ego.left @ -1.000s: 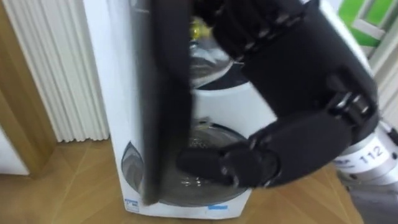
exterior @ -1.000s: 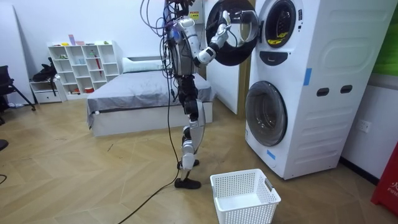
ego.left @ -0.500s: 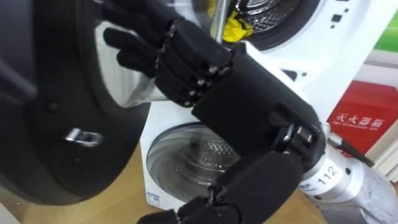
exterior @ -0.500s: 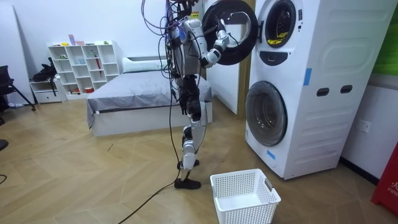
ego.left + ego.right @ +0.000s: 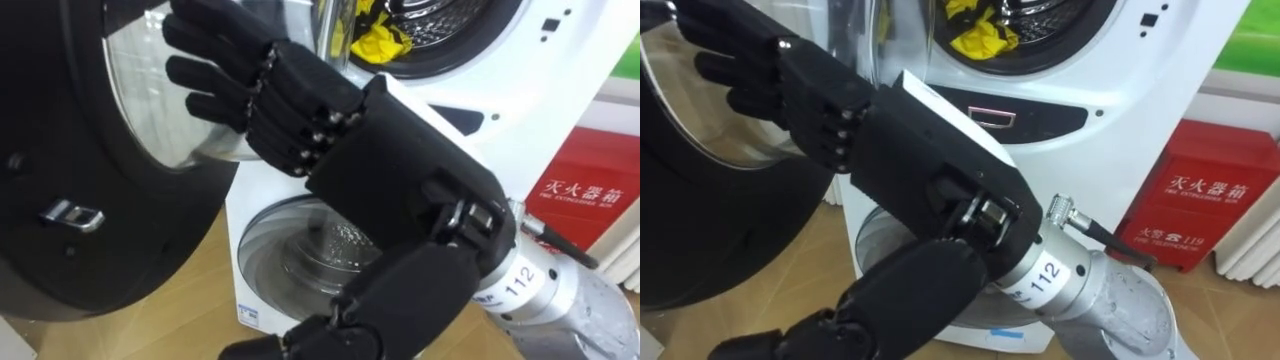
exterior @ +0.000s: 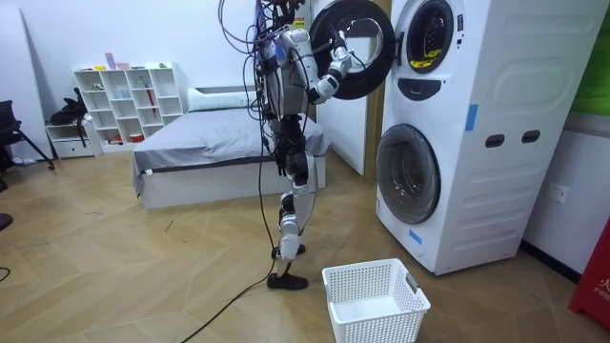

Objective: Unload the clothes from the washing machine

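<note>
The right hand rests its straight, spread fingers flat on the glass of the open door and holds nothing. If it slips off, the door could swing shut across the opening. Beyond, the yellow clothes lie in the drum of the upper washing machine, where a hasty reach might strike the rim.

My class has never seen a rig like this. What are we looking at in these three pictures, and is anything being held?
A two-legged robot stands before two stacked washers. The room view comes from a camera across the room; both eye views come from its head. The big black shape is its right hand, fingers straight against the glass of the upper washer's open door. It holds nothing. Yellow clothes lie in the upper drum. A white basket stands on the floor.
</note>
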